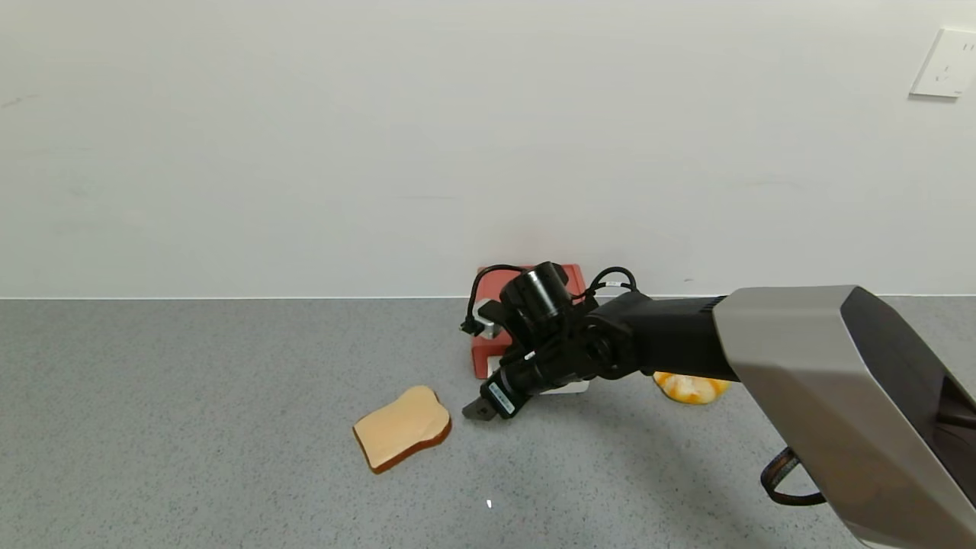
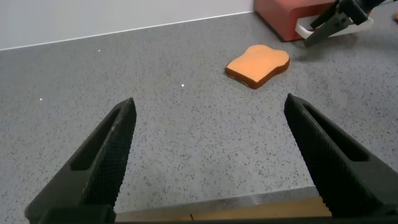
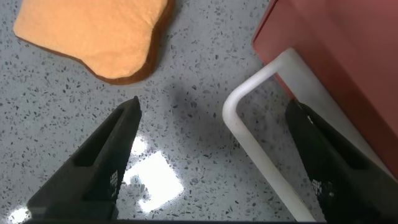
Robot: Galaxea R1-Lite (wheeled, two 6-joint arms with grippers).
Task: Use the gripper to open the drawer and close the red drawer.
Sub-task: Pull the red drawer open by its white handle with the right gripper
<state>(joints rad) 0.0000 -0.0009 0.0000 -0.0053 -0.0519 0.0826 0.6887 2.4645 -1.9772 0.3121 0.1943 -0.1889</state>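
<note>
The red drawer [image 1: 488, 358] stands at the wall, mostly hidden behind my right wrist. It also shows in the right wrist view [image 3: 336, 43] and the left wrist view [image 2: 283, 15]. Its white loop handle [image 3: 249, 143] points toward me. My right gripper [image 1: 479, 410] is open and low over the table at the drawer's front. In the right wrist view the right gripper [image 3: 213, 104] has the handle's corner and bar between its spread fingers, with one finger [image 3: 323, 162] on the drawer's side of the bar. I cannot tell whether the tray is slid out. My left gripper [image 2: 209, 101] is open and empty, away from the drawer.
A bread slice [image 1: 402, 427] lies on the grey speckled table just left of the right gripper. An orange-yellow object [image 1: 690, 387] sits right of the drawer, partly behind the arm. The white wall runs behind. The table's near edge [image 2: 249, 208] shows below the left gripper.
</note>
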